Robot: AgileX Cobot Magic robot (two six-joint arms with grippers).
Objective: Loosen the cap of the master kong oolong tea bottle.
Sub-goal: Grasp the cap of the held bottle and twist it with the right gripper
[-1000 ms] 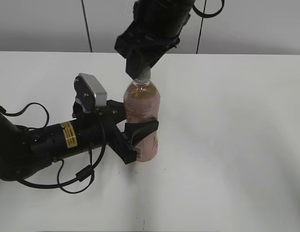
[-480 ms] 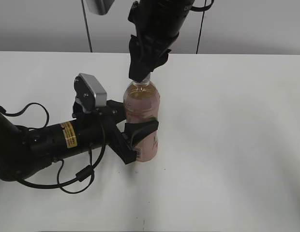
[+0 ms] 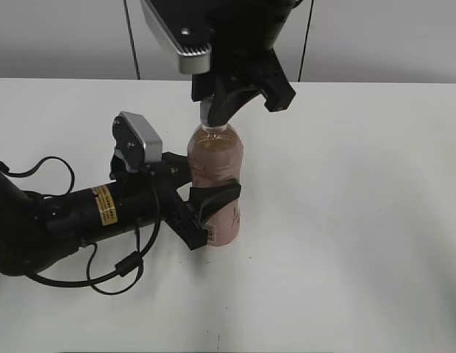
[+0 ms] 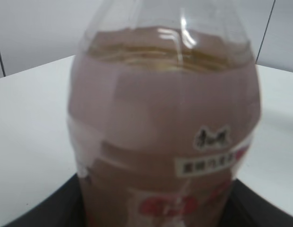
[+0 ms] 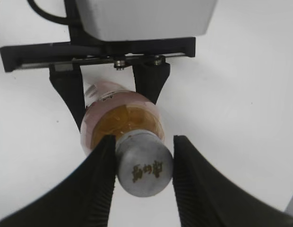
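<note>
The master kong oolong tea bottle (image 3: pixel 215 165) stands upright on the white table, filled with amber tea. My left gripper (image 3: pixel 207 207) is shut on its labelled lower body; the left wrist view is filled by the bottle (image 4: pixel 160 118), with the black fingers at the bottom corners. My right gripper (image 3: pixel 215 112) comes down from above and is shut on the cap (image 3: pixel 214 118), which its fingers mostly hide there. In the right wrist view the cap (image 5: pixel 144 163) sits between both black fingers (image 5: pixel 143 158), touching each, above the bottle's shoulder (image 5: pixel 125 118).
The white table (image 3: pixel 346 220) spreads around the bottle. The left arm's black body and cables (image 3: pixel 66 220) are held above the table to the left. A grey wall with two dark cables (image 3: pixel 132 44) stands behind.
My right wrist has turned about the bottle's axis while on the cap; its camera housing has swung round into view at the top. The bottle and left gripper have stayed put.
</note>
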